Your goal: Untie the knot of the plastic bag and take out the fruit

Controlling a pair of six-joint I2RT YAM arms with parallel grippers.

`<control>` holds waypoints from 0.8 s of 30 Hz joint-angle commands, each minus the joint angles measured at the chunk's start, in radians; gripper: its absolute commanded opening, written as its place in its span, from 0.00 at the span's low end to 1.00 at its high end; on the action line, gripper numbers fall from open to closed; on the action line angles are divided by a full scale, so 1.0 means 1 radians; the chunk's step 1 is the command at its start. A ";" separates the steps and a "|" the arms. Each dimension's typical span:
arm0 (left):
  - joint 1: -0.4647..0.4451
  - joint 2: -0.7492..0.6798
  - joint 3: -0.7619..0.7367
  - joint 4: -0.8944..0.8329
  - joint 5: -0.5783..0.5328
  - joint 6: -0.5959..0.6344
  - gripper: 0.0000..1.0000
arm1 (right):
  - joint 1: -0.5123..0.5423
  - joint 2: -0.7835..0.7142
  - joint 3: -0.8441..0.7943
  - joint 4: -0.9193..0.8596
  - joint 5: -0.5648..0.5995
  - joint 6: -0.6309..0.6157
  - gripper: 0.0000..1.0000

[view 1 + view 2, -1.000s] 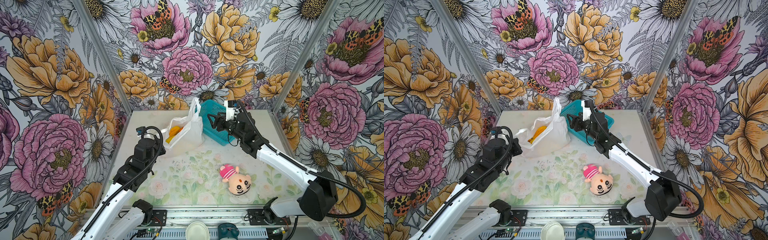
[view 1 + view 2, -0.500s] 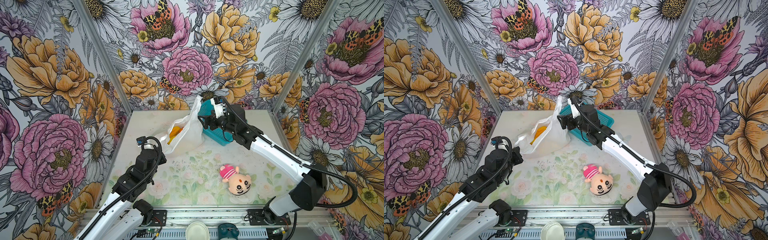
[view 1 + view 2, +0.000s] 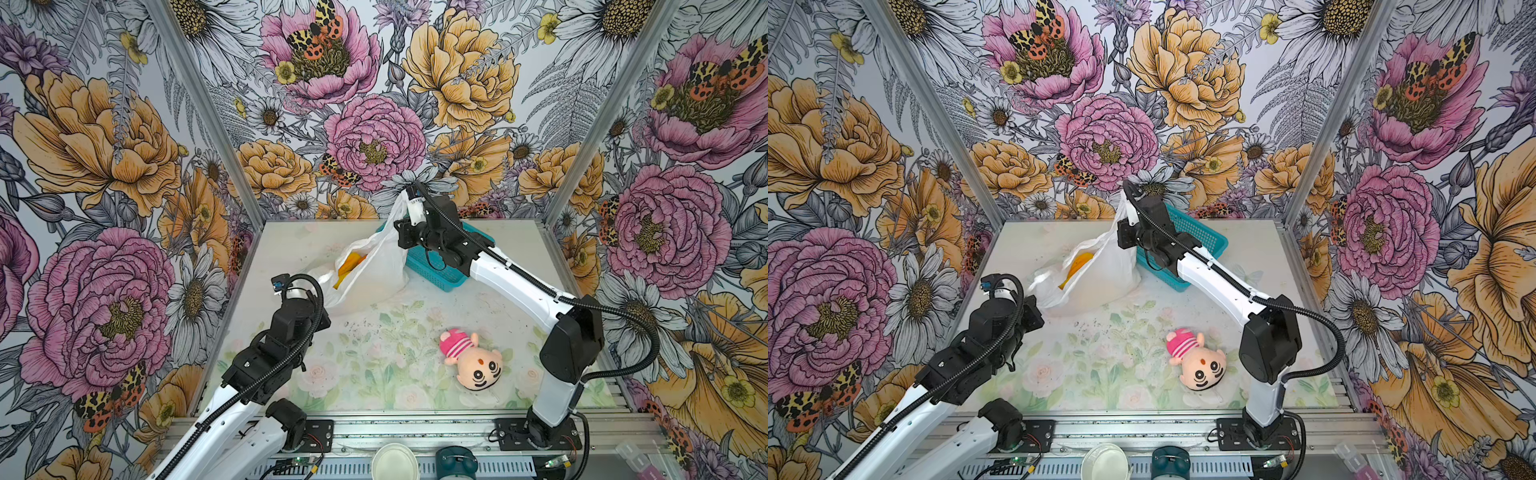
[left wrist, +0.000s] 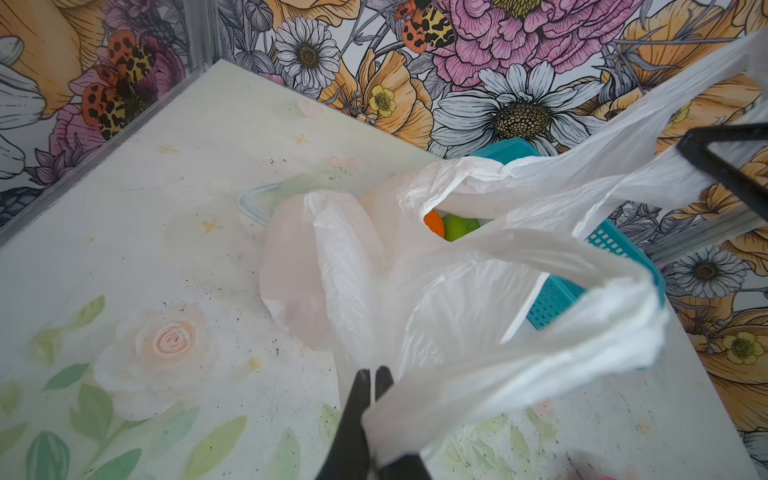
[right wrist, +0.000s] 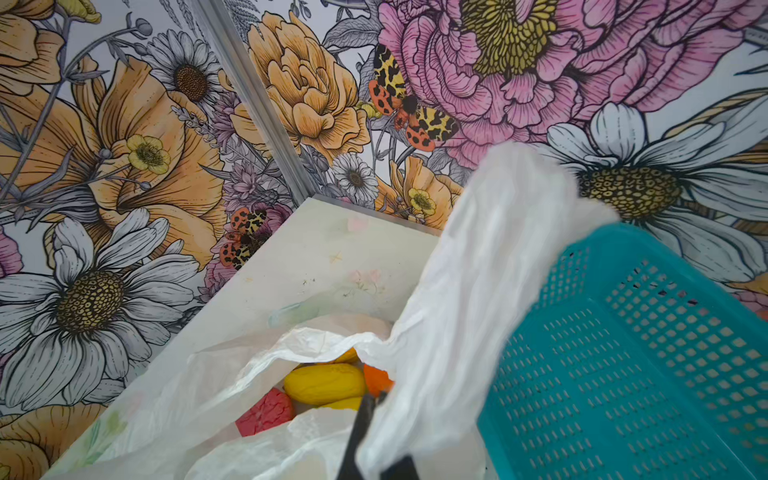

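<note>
Tension was seen across the bag, which lay on the counter at the back, just beside the basket. It was stretched between the two arms. One handle was pinched in the left gripper, whose jaws were drawn narrow on the film. The other handle was clamped in the right gripper, closed tight and raised near the back wall above the basket's near corner.

A second earlier that right gripper had been spread wide beside the bag with nothing held, and the upper handle had stood loose. Since then the jaws had been closed on that handle. The left arm had been drawn back toward the front edge, and the bag's mouth had been pulled longer and lower on that side.

Fruit was kept inside the bag. Yellow, orange and pink-red pieces were shown through the opening in the right wrist view, and orange and green in the left. The doll was left where it had lain, well apart from the bag.
</note>
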 commanded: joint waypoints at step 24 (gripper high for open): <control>0.079 0.803 1.377 -0.339 -0.114 0.635 0.99 | 0.062 -0.315 -0.449 0.324 -0.194 0.095 0.00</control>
